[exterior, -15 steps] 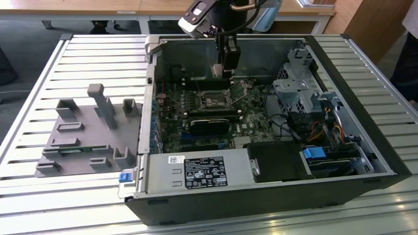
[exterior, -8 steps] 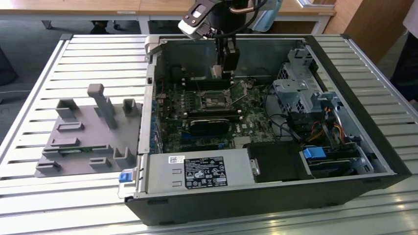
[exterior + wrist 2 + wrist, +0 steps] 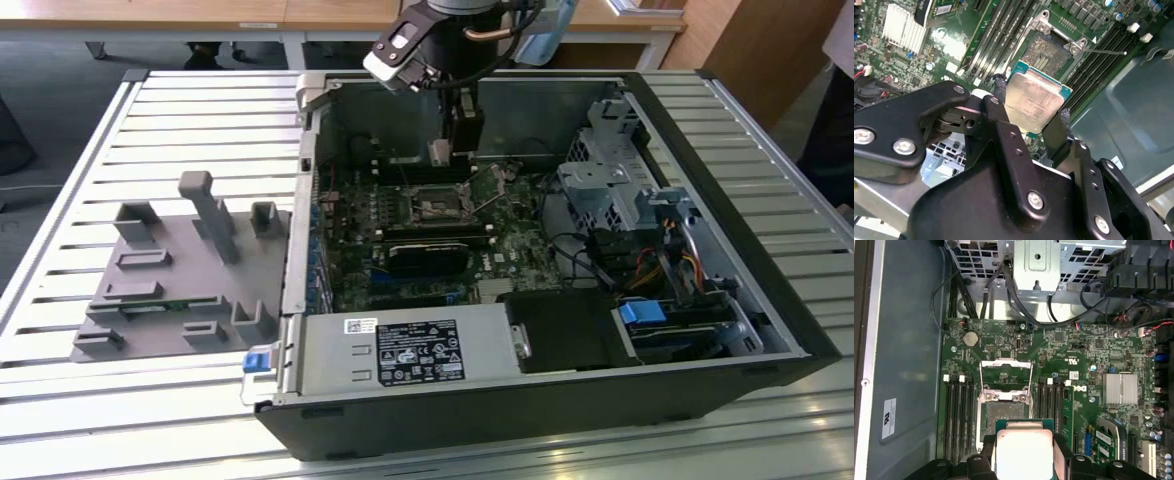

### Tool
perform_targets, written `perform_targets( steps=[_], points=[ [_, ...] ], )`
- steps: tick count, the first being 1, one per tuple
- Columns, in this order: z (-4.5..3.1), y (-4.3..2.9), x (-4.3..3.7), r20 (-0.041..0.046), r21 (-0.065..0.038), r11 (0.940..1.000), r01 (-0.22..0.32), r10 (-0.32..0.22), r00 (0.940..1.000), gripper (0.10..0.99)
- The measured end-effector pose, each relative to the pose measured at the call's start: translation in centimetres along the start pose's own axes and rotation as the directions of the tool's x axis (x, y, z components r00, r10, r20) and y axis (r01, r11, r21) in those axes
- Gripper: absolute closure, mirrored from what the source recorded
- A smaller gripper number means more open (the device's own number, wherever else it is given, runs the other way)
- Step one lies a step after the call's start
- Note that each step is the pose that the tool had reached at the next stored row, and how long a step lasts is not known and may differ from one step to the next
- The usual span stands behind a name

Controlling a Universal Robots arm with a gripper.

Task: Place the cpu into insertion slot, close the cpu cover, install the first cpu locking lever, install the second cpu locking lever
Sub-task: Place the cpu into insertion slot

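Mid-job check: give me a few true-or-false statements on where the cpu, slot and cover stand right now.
1. The gripper holds the cpu. True.
2. The cpu sits in the insertion slot. False: it is held clear of the slot, which is bare.
3. The cpu cover is closed. False: it is swung open.
4. The computer case lies open on a slatted table. True.
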State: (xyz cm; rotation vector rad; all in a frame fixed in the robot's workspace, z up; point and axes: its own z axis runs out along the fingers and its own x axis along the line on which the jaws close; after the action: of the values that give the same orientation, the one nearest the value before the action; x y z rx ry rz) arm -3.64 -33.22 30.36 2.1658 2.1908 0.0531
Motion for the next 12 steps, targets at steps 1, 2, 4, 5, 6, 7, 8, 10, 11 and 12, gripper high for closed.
perform_targets(
  steps=[1,2,4,5,6,7,8,10,11,12],
  points=[
    [0.11,-0.04,0.00,-0.0037,0.000,1.0000,0.000,0.000,1.0000,0.545],
    [0.22,-0.08,0.00,-0.0073,0.000,1.0000,0.000,0.000,1.0000,0.545],
    [0.51,-0.13,0.01,-0.0120,0.000,1.0000,-0.001,0.001,0.9999,0.545],
    [0.70,-0.15,0.02,-0.0122,0.000,1.0000,-0.001,0.001,0.9999,0.545],
    [0.87,-0.17,0.05,-0.0122,0.000,1.0000,-0.001,0.001,0.9999,0.545],
    [1.05,-0.18,0.10,-0.0122,0.000,1.0000,-0.001,0.001,0.9999,0.545],
    [1.23,-0.19,0.14,-0.0121,0.000,1.0000,-0.001,0.001,0.9999,0.545],
    [1.57,-0.23,0.22,-0.0120,0.000,1.0000,-0.001,0.001,0.9999,0.545],
    [1.70,-0.24,0.23,-0.0119,0.000,1.0000,-0.001,0.001,0.9999,0.545],
    [1.82,-0.25,0.25,-0.0119,0.000,1.0000,-0.001,0.001,0.9999,0.545]
  ],
)
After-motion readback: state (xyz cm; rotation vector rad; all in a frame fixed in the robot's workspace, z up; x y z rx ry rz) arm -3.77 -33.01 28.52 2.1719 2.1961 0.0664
